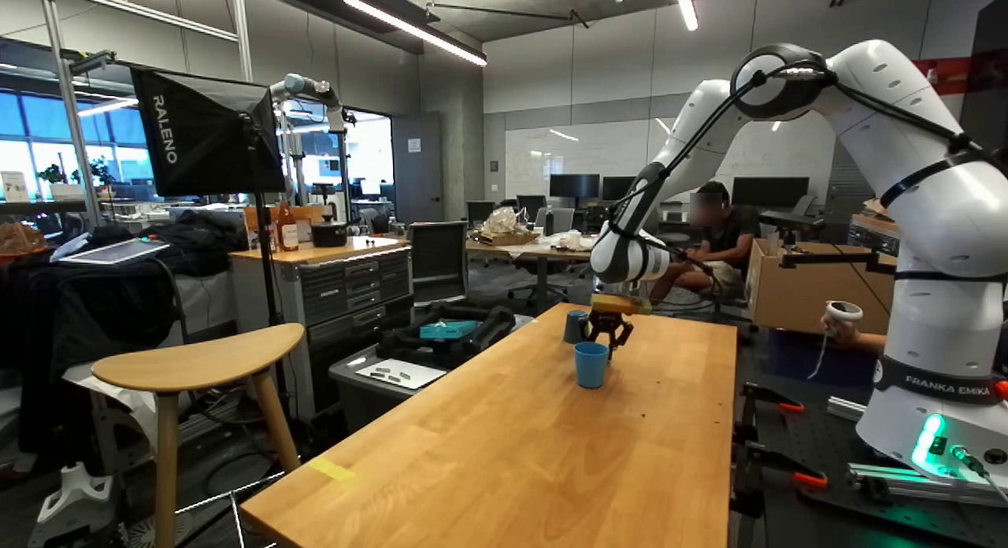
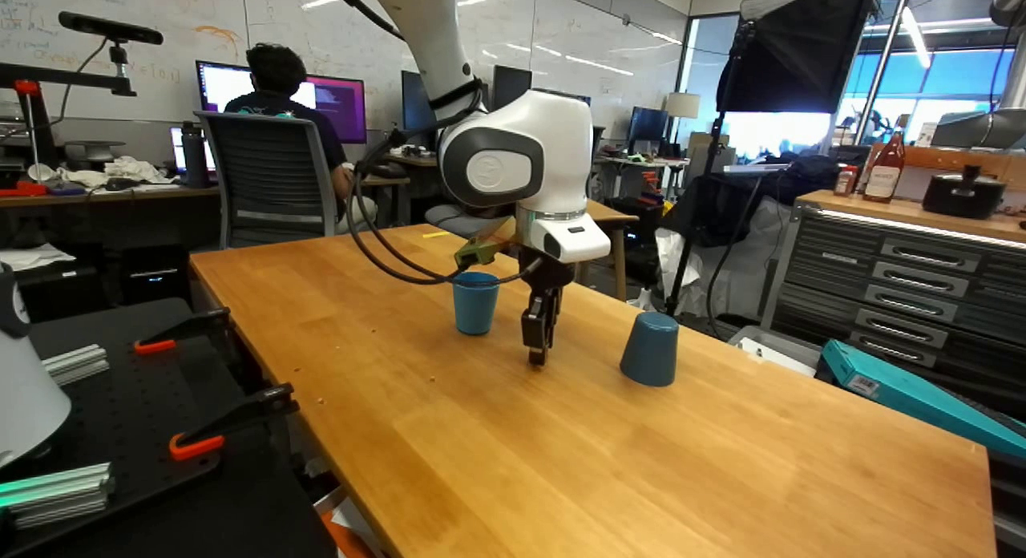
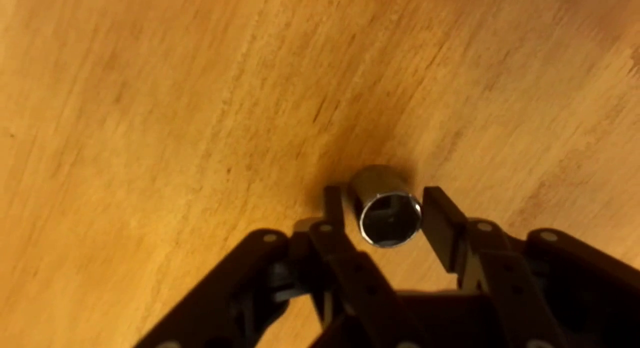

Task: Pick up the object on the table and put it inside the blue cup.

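Note:
The object on the table is a small shiny metal cylinder (image 3: 386, 208), standing with its dark hollow end facing the wrist camera. My gripper (image 3: 384, 198) is partly open, with one finger on each side of it. A gap shows at the left finger. The right finger is very close to its rim, and I cannot tell if they touch. In both exterior views the gripper (image 1: 613, 348) (image 2: 538, 356) points down at the table and the cylinder cannot be made out. The bright blue cup (image 1: 591, 365) (image 2: 474, 305) stands upright, mouth up, near the gripper.
A darker blue cup (image 1: 575, 326) (image 2: 651, 349) stands upside down on the wooden table (image 1: 504, 453), on the other side of the gripper from the bright blue cup. Cables hang from the wrist above the bright blue cup. Clamps (image 2: 196, 446) line the table edge by the robot base.

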You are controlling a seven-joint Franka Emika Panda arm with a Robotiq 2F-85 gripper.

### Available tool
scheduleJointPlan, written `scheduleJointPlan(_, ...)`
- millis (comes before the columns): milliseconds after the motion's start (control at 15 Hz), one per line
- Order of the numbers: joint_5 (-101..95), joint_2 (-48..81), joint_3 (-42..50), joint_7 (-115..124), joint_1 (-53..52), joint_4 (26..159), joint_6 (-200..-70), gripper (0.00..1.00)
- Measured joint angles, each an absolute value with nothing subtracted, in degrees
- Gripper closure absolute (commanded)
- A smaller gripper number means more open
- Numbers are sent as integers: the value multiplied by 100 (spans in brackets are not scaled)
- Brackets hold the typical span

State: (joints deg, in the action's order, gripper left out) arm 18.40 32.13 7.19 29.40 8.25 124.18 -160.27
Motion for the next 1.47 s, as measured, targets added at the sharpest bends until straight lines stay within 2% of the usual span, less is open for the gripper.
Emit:
scheduleJointPlan(133,1911,3213,687,2890,834,12420,-15921,5)
scheduleJointPlan(200,1949,3213,669,2858,836,12420,-15878,48)
scheduleJointPlan(267,1991,3212,645,2824,843,12420,-15853,42)
scheduleJointPlan(333,2028,3210,621,2787,848,12420,-15848,42)
scheduleJointPlan(733,2135,3181,576,2676,856,12412,-15862,90)
scheduleJointPlan(800,2136,3175,581,2675,860,12405,-15865,95)
scheduleJointPlan(933,2136,3170,598,2674,872,12368,-15868,100)
scheduleJointPlan(1067,2136,3169,616,2673,884,12326,-15868,100)
scheduleJointPlan(1133,2136,3168,619,2672,889,12310,-15868,74)
scheduleJointPlan(1200,2136,3165,621,2672,890,12300,-15867,73)
scheduleJointPlan(1467,2136,3125,623,2665,890,12295,-15853,43)
